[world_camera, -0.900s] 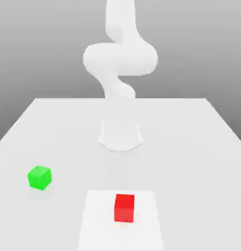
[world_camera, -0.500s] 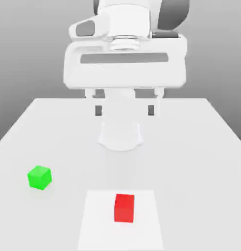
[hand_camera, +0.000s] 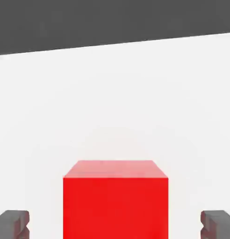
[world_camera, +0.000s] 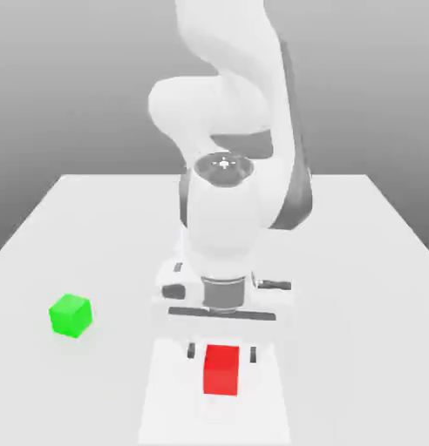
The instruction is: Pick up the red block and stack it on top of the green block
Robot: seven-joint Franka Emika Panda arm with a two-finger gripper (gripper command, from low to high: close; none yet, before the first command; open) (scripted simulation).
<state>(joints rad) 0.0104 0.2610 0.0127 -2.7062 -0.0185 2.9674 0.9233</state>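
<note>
Gripper [world_camera: 222, 353] hovering by red block [world_camera: 221, 370], released, fingers spread wide; green block [world_camera: 71, 315] sitting toward nine o'clock in exterior view.

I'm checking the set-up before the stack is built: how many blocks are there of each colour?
Red: 1, the block on the white square
Green: 1, the block at the exterior view's left
Total: 2
</note>
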